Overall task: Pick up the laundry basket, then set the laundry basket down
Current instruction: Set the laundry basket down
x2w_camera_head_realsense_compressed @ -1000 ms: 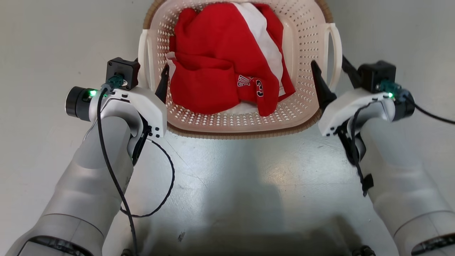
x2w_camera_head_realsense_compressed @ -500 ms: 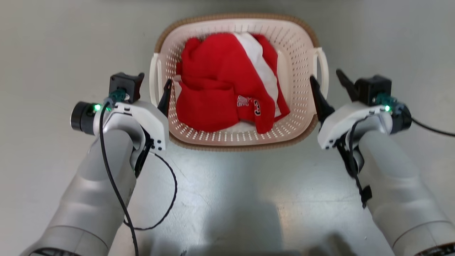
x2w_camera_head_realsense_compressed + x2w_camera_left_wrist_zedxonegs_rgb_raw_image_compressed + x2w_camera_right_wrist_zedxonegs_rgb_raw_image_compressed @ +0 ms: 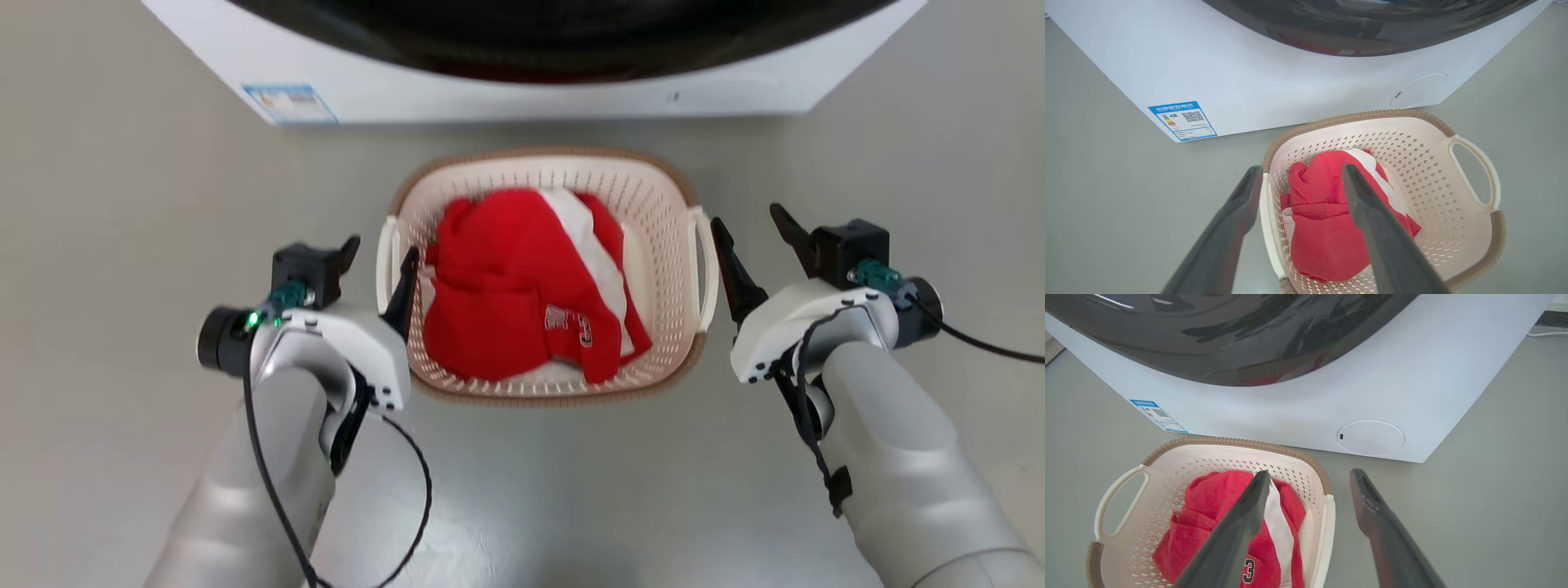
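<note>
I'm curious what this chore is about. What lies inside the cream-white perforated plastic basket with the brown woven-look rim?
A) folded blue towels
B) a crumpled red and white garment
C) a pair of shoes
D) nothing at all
B: a crumpled red and white garment lies inside the cream-white perforated plastic laundry basket, with a printed number on it.

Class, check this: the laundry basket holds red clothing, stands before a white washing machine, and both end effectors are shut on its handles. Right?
Wrong: the left end effector and right end effector are open, astride the laundry basket handles, as both wrist views show. The rest stands.
</note>
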Tool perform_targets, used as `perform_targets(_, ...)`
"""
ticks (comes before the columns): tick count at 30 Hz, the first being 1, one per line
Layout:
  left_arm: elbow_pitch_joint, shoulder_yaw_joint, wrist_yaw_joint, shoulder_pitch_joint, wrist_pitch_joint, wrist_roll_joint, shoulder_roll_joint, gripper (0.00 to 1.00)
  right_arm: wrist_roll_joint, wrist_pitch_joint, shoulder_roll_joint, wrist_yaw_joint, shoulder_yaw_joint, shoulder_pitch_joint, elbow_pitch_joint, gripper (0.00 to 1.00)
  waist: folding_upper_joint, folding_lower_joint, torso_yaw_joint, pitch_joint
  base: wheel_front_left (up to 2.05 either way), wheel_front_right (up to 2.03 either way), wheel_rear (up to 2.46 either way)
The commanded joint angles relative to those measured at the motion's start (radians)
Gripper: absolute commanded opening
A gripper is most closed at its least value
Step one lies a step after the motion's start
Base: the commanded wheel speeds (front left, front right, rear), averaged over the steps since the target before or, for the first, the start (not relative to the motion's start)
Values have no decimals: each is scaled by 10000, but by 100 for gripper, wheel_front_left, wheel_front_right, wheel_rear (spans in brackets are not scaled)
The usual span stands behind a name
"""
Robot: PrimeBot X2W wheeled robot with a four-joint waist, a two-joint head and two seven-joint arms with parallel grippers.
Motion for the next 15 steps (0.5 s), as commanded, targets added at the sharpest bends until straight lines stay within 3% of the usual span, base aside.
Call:
perform_targets(1, -357, 434, -43, 435, -61, 156, 255, 100, -226, -61, 203, 62, -9, 435, -352, 100, 0, 0, 49, -695, 0, 0, 0)
perform_targets(15, -2393, 2159, -63, 2641, -61, 675, 393, 100, -850, -61, 203, 62, -737, 1998, -2284, 100, 0, 0, 11, -2865, 0, 0, 0)
